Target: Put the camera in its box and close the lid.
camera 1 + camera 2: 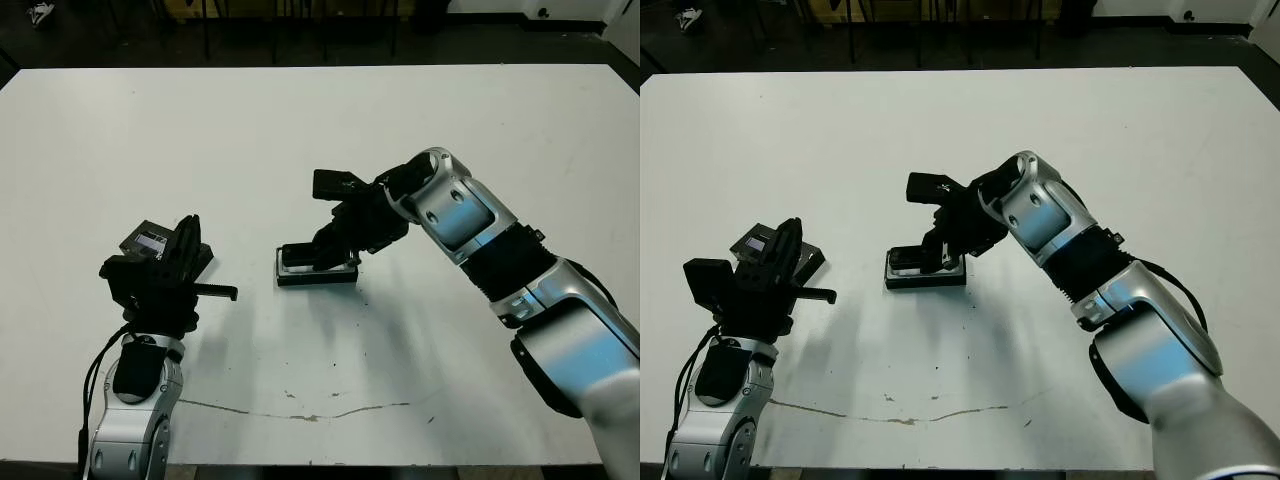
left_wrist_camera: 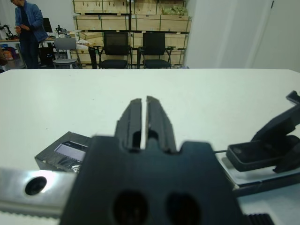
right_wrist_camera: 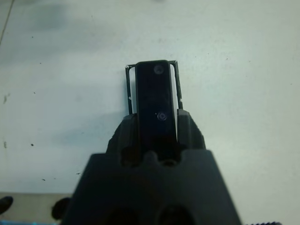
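White table [image 1: 520, 130], scuffed with a thin dark crack line along the near edge; dark floor and chair legs beyond the far edge.

Nearest: left gripper [image 1: 188, 245], raised well off the surface at the table's left. Its wrist view shows the two black fingers [image 2: 132, 119] pressed together with only a hairline slit between them, nothing in them. Just behind it lies the lid [image 1: 145, 241], a flat black slab with a pale label on top; the fingers hide much of it from the head views, and its near edge is cut off by the gripper body in the left wrist view.

Mid-table: the box [image 1: 316, 270], a shallow black tray, sits flat. Only slivers of white lining show, since the camera [image 3: 155, 101] lies over the hollow. The right gripper [image 1: 335, 252] is clamped on the camera from the sides. In the right wrist view the black bar fills the space between the fingers and covers nearly all of the tray; only thin rim edges show beside it. Whether the camera is fully seated or just above the lining cannot be told.

Far background, left wrist view: shelving with wooden crates, two black chairs, a person in a blue jacket [image 2: 28, 21] at picture edge, partly cropped.
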Robot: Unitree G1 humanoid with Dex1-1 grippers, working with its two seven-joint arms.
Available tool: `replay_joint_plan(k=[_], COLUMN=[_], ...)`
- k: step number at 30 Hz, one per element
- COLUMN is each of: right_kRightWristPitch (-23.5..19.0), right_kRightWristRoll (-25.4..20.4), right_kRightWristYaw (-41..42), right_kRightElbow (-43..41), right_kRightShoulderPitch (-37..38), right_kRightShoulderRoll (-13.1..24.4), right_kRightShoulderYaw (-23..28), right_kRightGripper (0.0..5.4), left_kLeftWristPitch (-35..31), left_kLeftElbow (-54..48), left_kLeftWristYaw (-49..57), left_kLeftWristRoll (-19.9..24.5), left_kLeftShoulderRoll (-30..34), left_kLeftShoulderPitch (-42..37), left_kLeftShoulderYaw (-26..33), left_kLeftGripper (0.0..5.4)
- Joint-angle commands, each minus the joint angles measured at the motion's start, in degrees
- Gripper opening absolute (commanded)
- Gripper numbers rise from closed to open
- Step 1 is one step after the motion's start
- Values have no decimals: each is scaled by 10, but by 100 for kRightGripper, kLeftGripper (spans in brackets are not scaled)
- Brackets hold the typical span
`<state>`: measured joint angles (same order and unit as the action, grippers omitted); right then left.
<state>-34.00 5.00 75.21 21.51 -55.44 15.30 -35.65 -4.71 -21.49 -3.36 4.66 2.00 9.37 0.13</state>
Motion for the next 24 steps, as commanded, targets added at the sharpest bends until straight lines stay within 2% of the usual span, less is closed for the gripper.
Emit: replay_joint_plan(k=[1, 5, 9, 15, 24], right_kRightWristPitch=[5, 2, 26, 57, 76], right_kRightWristRoll=[7, 14, 31, 24, 9], right_kRightWristYaw=[-2, -7, 1, 41, 87], right_kRightElbow=[7, 3, -7, -3, 15], right_kRightShoulderPitch=[5, 5, 4, 6, 3], right_kRightShoulderRoll=[3, 4, 12, 14, 16], right_kRightShoulderYaw=[-7, -11, -29, -41, -29], right_kRightGripper=[70, 70, 70, 70, 231], left_kLeftWristPitch=[-5, -10, -7, -7, -28], left_kLeftElbow=[0, -5, -5, -4, -15], left_kLeftWristYaw=[3, 2, 0, 2, 7], left_kLeftWristRoll=[-3, -3, -3, -10, -7], left_kLeftShoulderRoll=[-1, 1, 1, 4, -1], left_kLeftShoulderPitch=[9, 10, 8, 5, 0], left_kLeftShoulderYaw=[0, 0, -1, -1, -2], left_kLeftGripper=[0, 0, 0, 0, 0])
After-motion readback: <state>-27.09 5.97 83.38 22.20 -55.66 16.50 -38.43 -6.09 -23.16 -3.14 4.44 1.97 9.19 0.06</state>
